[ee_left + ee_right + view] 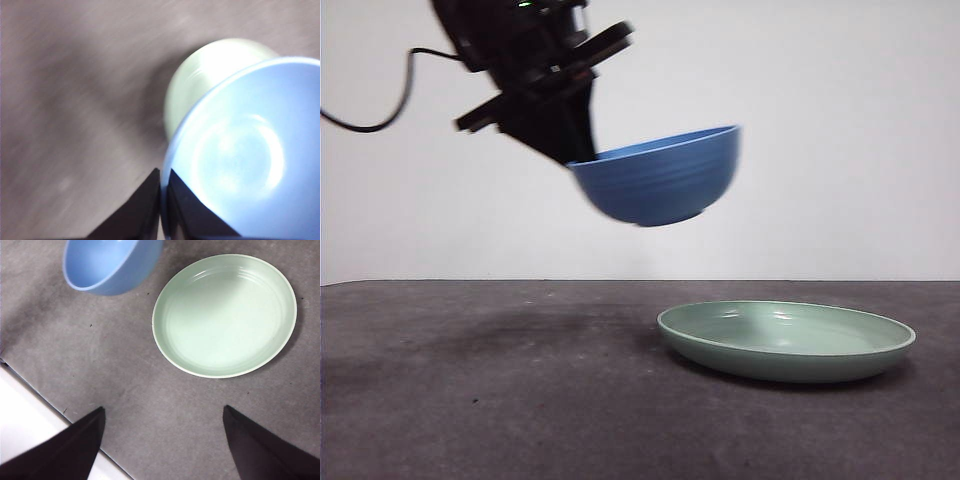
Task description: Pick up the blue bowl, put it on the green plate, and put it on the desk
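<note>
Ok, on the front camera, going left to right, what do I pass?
Left claw up high, gripping the rim of the blue bowl held in the air → green plate resting on the desk, lower and further right.

A plain white wall (840, 120) is seen behind the left gripper (582, 160), and the whole background above the table line is filled by it. A smooth white surface (30, 425) is seen just beside one jaw of the right gripper (162, 412), bounded by a straight slanting edge.
</note>
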You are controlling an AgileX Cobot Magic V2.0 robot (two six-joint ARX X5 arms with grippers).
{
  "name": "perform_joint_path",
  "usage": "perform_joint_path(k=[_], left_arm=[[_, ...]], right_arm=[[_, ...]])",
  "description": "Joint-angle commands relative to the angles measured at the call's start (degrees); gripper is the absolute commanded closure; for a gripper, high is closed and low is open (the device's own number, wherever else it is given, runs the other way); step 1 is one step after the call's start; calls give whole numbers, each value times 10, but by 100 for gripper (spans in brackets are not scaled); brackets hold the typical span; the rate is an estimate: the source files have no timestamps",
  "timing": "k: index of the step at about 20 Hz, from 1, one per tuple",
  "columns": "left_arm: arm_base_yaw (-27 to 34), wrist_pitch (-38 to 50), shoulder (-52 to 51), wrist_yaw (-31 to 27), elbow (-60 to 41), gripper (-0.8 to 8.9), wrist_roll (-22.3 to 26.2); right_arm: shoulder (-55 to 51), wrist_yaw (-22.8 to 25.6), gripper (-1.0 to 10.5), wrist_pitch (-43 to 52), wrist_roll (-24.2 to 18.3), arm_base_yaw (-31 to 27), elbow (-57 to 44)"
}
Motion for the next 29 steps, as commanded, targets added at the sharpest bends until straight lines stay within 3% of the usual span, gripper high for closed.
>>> perform_joint_path(k=[1,12,20,29], left_arm=[[-19,7,42,1,30,802,-12],[-70,3,256,-14,188,802,-19],[-80,0,304,-14,207,802,-18],[-82,-64,301,-14,262,600,-14]], right_arm=[[3,0,570,5,7,2,10],[3,0,570,5,9,2,10],[3,0,570,5,9,2,10],[3,1,570,5,9,2,10]])
